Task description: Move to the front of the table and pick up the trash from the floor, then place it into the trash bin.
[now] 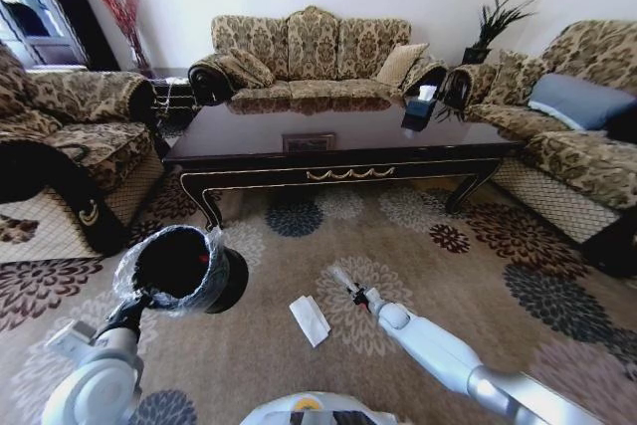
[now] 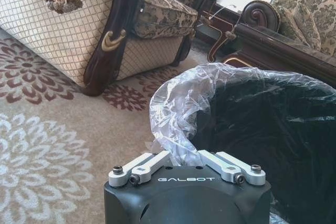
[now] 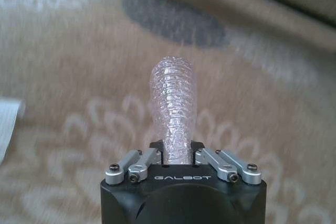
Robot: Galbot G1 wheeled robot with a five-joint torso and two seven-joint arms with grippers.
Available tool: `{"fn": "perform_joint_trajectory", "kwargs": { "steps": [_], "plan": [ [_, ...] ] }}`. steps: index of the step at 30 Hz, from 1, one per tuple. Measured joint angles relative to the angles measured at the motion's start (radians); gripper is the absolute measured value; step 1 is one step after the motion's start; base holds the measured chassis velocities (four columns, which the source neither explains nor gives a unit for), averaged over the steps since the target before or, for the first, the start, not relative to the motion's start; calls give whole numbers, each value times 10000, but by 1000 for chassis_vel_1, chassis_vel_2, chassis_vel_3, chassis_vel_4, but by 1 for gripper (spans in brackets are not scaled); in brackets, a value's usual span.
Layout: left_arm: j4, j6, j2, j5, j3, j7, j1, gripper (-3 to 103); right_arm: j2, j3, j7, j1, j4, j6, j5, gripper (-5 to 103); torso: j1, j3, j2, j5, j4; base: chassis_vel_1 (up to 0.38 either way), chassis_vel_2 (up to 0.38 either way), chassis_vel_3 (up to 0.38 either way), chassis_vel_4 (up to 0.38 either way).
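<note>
- Step in hand: carrying. The right tool (image 3: 177, 153) is clamped on a ribbed clear tube (image 3: 173, 103) of trash, held above the carpet (image 1: 498, 286) in front of the bench (image 1: 338, 136).
- The left tool (image 2: 181, 162) is closed on the plastic liner at the rim of the trash bin (image 1: 184, 266), holding it raised at the robot's left.
- Next move, as judged: swing the tube leftward over the bin's mouth, then part the fingers; the crinkled liner folds partly inward and could catch it.
- A white wrapper (image 1: 310, 319) lies on the carpet between the two arms, not yet collected.
- Surroundings: sofas (image 1: 309, 52) ring the bench; nothing blocks the path between tube and bin.
</note>
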Motion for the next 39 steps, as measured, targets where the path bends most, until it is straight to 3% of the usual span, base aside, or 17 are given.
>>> {"fn": "perform_joint_trajectory", "kwargs": {
  "steps": [4,12,21,30,39],
  "plan": [
    [23,-8,-4,14,160,-15,-61,3,-350,171,92,70,1057,200,411,22,0,0,0,0,-3,0,0,0,0],
    [183,-19,-40,165,682,-43,-308,3,-1138,63,187,840,4121,1006,2327,22,0,0,0,-2,-2,0,0,0,0],
    [187,2,-39,194,867,-4,-423,3,-1218,-543,842,2247,5829,1333,4109,22,0,0,0,-2,0,0,0,0,0],
    [487,337,154,-613,1047,-418,-777,3,-733,-1893,975,4806,6421,1771,5148,22,1,-2,2,-6,1,0,0,0,0],
    [829,500,109,-1135,1108,-722,-1117,3,559,-3450,294,6243,5914,3017,5360,22,1,-1,2,-3,-1,0,0,0,0]
  ]
}}
